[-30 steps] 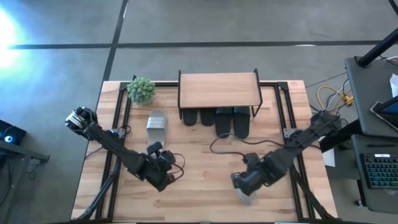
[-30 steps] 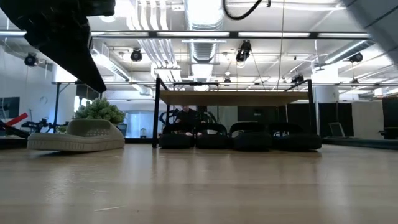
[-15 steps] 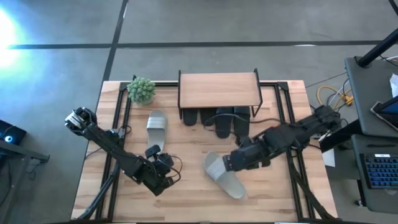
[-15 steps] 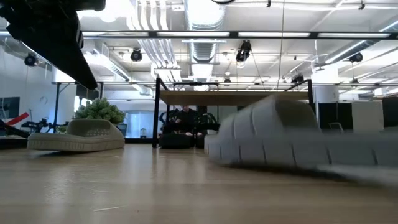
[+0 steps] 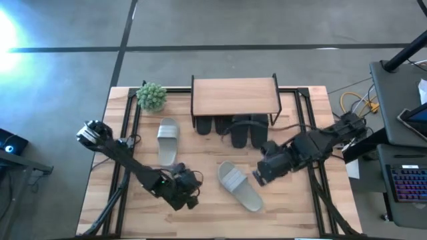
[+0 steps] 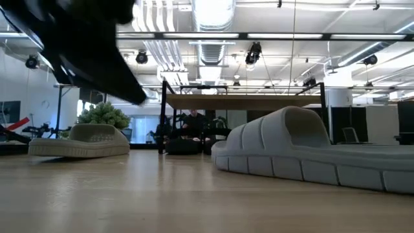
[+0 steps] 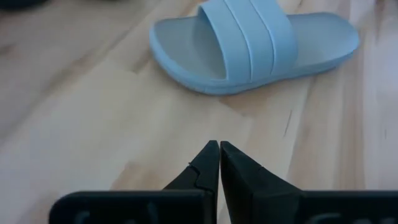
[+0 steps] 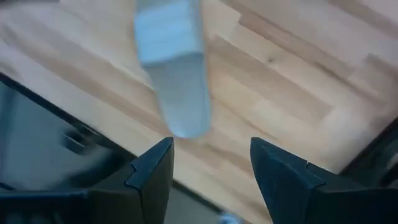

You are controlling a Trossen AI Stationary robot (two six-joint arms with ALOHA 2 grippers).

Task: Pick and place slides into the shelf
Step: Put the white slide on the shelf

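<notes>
On the table, the grey slide lies flat, long axis from 10 to 4 o'clock. The right gripper, at its 3 o'clock, has fingers spread; the left gripper is pressed closed.

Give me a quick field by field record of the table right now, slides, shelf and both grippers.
shelf: at the table's far edge, wooden top
black slides: four, tucked under the shelf
grey slide near plant: lying flat on the table
grey slide in the middle: lying flat, free of both grippers
left gripper: fingers shut, empty, pointed at the middle slide
right gripper: fingers open, empty, right of the middle slide
plant: far left corner
</notes>
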